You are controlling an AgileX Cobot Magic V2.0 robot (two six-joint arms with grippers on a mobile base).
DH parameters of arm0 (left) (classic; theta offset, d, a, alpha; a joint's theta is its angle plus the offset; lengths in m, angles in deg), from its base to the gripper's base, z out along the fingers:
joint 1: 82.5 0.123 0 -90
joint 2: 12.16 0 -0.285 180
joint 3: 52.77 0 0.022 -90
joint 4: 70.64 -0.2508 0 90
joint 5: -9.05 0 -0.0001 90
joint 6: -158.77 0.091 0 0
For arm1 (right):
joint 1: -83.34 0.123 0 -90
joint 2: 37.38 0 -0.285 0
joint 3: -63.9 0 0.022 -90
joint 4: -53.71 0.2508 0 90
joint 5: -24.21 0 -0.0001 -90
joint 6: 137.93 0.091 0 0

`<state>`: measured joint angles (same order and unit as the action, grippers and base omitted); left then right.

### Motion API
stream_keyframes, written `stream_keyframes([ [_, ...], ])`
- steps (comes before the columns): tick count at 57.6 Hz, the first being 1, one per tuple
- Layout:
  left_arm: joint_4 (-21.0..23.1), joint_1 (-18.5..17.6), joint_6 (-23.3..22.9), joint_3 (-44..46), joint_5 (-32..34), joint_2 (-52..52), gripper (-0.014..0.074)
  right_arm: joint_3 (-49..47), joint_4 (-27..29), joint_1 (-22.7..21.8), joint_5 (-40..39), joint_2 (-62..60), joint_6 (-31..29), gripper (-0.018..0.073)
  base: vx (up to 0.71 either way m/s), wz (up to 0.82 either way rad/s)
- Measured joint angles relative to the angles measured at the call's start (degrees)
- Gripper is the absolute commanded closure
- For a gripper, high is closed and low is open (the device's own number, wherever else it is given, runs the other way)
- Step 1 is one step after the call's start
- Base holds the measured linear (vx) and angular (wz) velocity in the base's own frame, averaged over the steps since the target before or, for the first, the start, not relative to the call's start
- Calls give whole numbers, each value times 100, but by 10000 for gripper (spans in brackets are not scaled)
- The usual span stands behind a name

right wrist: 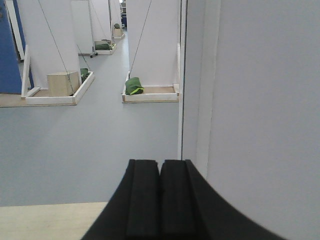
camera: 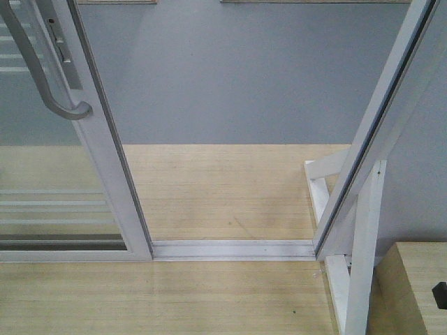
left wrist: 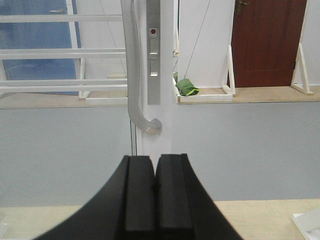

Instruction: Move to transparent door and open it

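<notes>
The door [camera: 105, 153] stands slid to the left in the front view, its curved handle [camera: 42, 77] at upper left, and a bare floor track [camera: 230, 248] spans the gap beside it. On the right rises a white post [camera: 377, 132] with a brace [camera: 356, 258] at its foot, and a wooden box [camera: 412, 286] sits just beside that.

The left end effector [left wrist: 155, 185] has its pads pressed together, holding nothing, below the handle's hooked end and apart from it. The right end effector [right wrist: 160, 190] is likewise pressed together, beside a white wall [right wrist: 260, 110]. Green bags [right wrist: 133, 86] lie on distant platforms.
</notes>
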<state>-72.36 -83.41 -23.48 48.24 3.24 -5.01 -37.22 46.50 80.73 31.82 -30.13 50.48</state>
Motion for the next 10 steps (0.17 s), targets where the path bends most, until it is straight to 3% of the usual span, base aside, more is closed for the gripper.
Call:
stream_keyframes([
  [10,0,0,0,0,0,0,603,0,5,0,0,0,0,565,0,0],
])
